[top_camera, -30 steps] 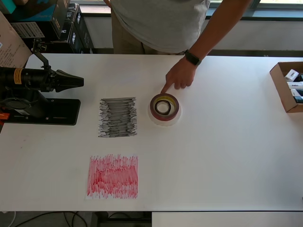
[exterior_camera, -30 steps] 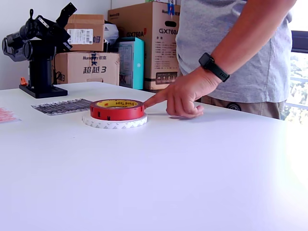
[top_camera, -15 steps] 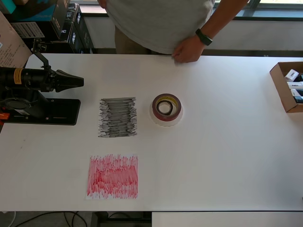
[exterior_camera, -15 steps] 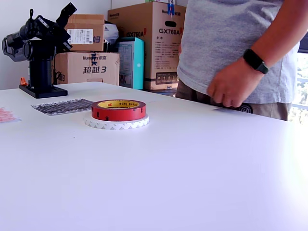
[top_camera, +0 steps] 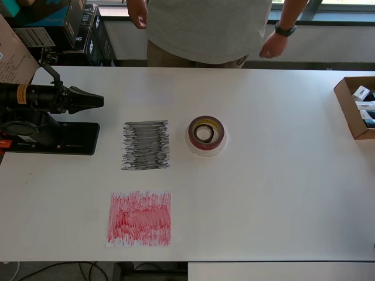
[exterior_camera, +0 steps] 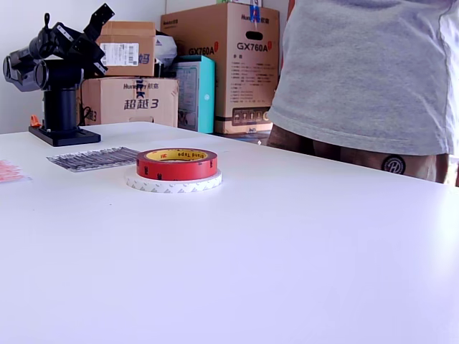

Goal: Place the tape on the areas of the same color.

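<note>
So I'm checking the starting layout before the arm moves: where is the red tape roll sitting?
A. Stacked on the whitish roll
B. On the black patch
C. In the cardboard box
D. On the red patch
A: the red tape roll rests on the whitish roll, clear of both patches.

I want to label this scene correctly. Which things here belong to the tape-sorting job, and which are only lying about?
Job: red tape roll stacked on the whitish roll; black ring inside; black patch; red patch; gripper.

Lying about: open carton at the table's edge; stacked boxes behind.
</note>
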Controlling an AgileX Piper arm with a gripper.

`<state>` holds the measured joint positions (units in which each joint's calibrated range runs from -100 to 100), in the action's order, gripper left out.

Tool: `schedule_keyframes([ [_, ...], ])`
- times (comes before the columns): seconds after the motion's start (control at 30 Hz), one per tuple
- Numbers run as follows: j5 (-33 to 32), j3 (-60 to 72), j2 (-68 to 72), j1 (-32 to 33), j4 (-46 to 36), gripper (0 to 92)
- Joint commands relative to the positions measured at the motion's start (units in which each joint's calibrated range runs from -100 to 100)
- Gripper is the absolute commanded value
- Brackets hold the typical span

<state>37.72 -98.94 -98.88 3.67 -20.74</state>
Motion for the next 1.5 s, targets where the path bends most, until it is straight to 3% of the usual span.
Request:
schedule_keyframes([
  [0.0, 0.3, 2.5, 1.5, -0.5, -0.4, 0.2],
  [0.17, -0.1, 15.4, 13.6, -0.3, -0.4, 0.5],
  [0.4, -0.2, 42.7, 43.2, -0.5, -1.4, 0.6],
  [0.63, -0.5, 79.8, 67.5, 0.1, -21.2, 0.6],
  [0.8, -9.7, 98.3, 83.4, -0.4, -29.4, 0.6],
  [1.03, -20.1, 104.4, 96.3, -5.5, -34.9, 0.6],
  [1.47, -42.9, 104.3, 108.8, -7.2, -60.2, 0.6],
])
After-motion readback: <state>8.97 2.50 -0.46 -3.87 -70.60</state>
